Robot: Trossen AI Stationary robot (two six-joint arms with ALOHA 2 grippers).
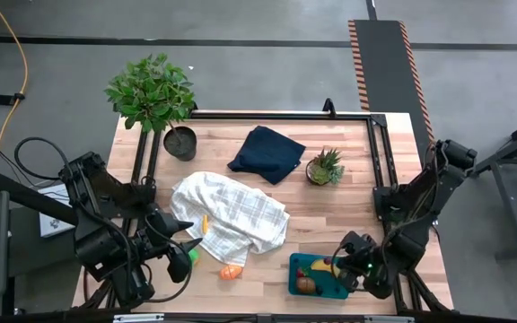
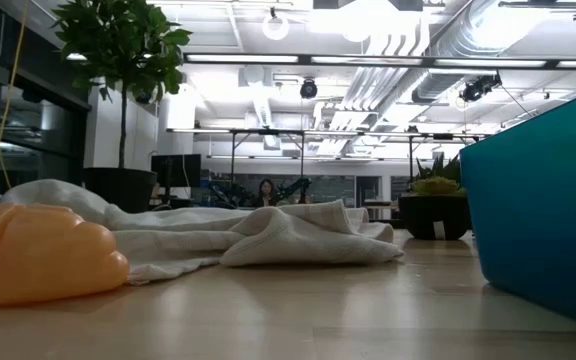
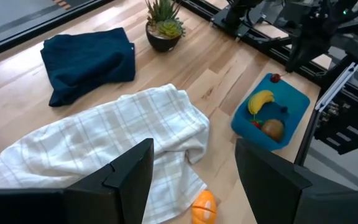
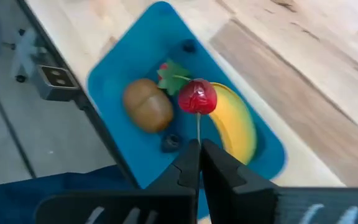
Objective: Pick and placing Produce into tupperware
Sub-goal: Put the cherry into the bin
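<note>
Closed right gripper [image 4: 199, 149] pinches the thin stem of a red cherry [image 4: 197, 97] above the teal tupperware [image 4: 114, 74], which holds a banana [image 4: 238, 127] and a brown round fruit [image 4: 146, 104]. Left gripper [image 3: 194, 177] stands open over the checked towel [image 3: 98, 143], near an orange piece [image 3: 204, 207]. Judged light, rigid, slippery; grip across its middle.

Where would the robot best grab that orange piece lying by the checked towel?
Probably across the narrow sides of the orange piece, from straight above. It lies low on bare table, clear of the towel, and the left gripper with open jaws is nearest.
</note>
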